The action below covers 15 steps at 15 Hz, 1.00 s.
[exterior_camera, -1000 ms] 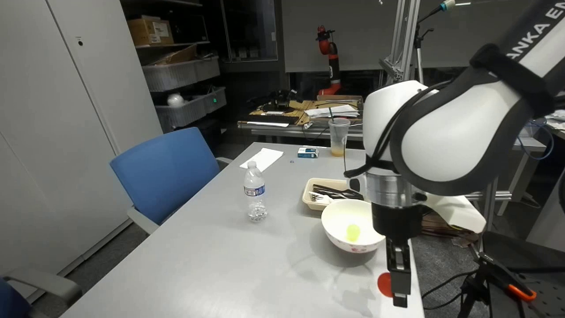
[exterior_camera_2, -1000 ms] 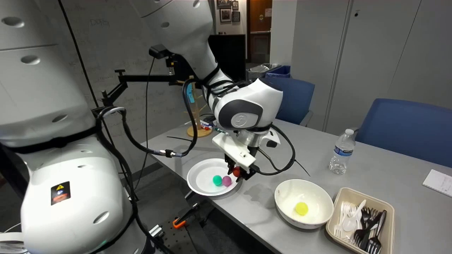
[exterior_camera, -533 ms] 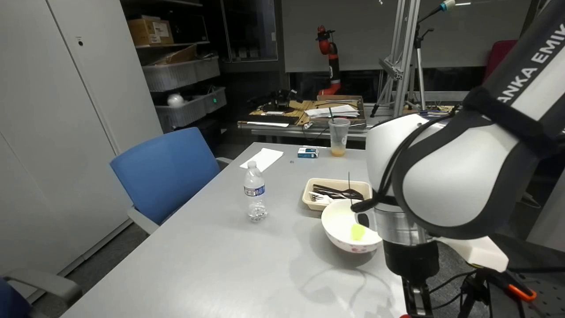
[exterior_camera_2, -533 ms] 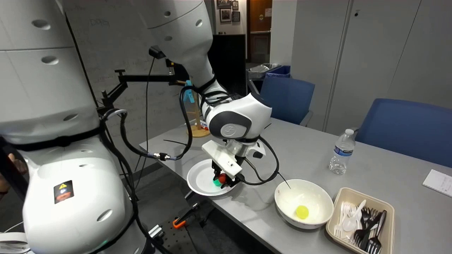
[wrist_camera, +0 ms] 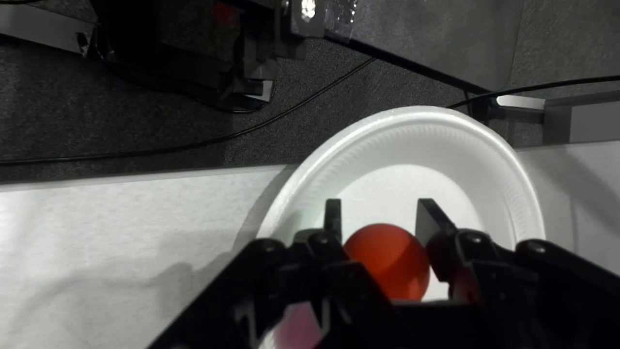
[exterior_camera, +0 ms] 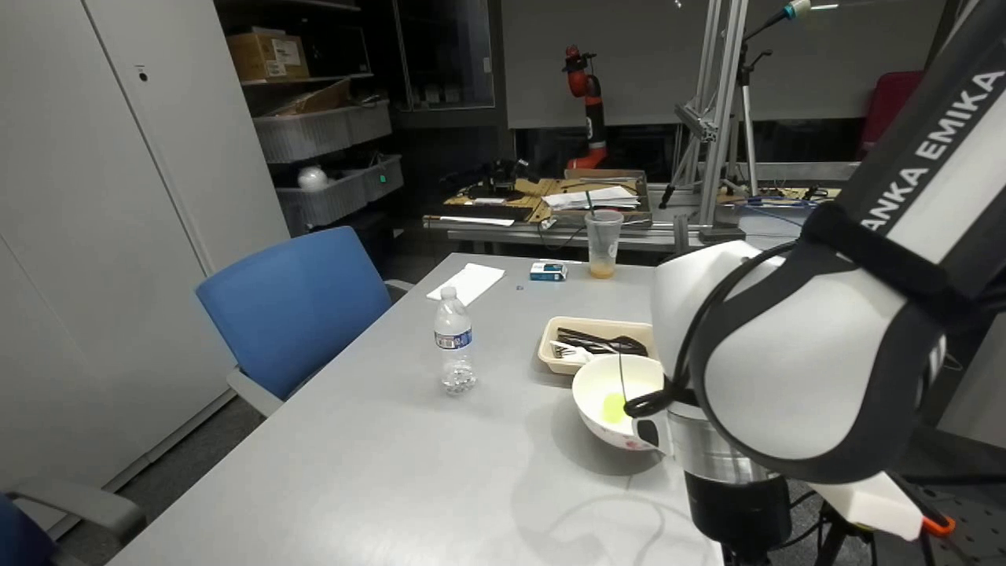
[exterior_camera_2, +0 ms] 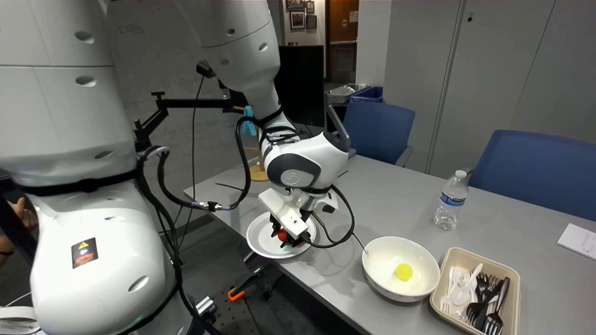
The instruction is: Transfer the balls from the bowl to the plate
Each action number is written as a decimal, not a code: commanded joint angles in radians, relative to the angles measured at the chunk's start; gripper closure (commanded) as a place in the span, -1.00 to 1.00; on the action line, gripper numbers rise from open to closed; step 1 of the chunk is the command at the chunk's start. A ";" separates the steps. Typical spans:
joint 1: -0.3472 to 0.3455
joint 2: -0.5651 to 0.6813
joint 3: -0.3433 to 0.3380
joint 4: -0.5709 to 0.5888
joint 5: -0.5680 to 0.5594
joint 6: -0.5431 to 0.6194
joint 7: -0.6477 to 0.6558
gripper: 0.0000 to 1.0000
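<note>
Your gripper (wrist_camera: 380, 215) pinches the red ball (wrist_camera: 388, 262) over the plate (wrist_camera: 402, 140); a yellow ball (exterior_camera_2: 404, 271) lies in the bowl (exterior_camera_2: 424, 263).

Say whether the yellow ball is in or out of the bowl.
In: an exterior view shows the yellow ball inside the bowl, white interior visible all around it.
</note>
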 commanded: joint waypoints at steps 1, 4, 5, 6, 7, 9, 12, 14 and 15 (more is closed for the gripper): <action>-0.001 0.023 0.019 0.009 0.029 0.027 -0.028 -0.44; -0.004 0.015 0.017 0.008 0.012 0.024 -0.016 -0.92; -0.005 0.005 0.012 0.008 -0.002 0.015 -0.003 -1.00; -0.005 -0.004 0.006 0.008 -0.024 0.006 0.019 -1.00; -0.005 -0.018 0.001 0.007 -0.044 -0.001 0.032 -1.00; -0.004 -0.057 -0.016 0.000 -0.122 -0.011 0.075 -1.00; -0.004 -0.126 -0.041 -0.011 -0.273 -0.022 0.152 -1.00; -0.005 -0.180 -0.060 -0.017 -0.369 -0.028 0.198 -1.00; -0.008 -0.215 -0.069 -0.023 -0.402 -0.030 0.213 -1.00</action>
